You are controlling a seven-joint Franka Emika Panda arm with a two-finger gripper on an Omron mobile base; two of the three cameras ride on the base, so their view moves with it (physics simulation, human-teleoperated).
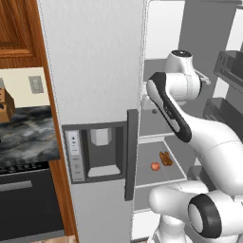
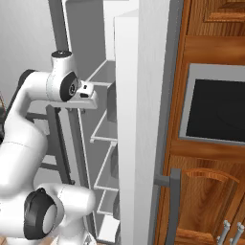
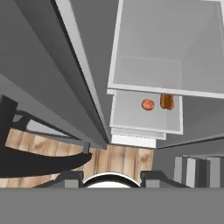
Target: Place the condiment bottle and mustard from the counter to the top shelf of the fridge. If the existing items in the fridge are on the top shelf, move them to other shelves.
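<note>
Two foods, an apple [image 3: 148, 104] and a sausage [image 3: 166, 101], lie mid-shelf in the open fridge [image 1: 156, 166], toward its front edge. Neither bottle is visible. The gripper [image 3: 112, 177] holds nothing; its opening cannot be told. The arm could clip a shelf edge.

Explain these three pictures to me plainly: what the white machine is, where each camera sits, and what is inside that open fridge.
The white machine is a robot arm on a driving base, in a rendered kitchen. Two pictures come from cameras on the base, behind the arm to its left and right. The third comes from a camera on the hand, looking down into the open fridge. On a lower shelf lie a small red fruit and a brown food item. The gripper holds nothing that I can see; whether it is open is unclear.
</note>
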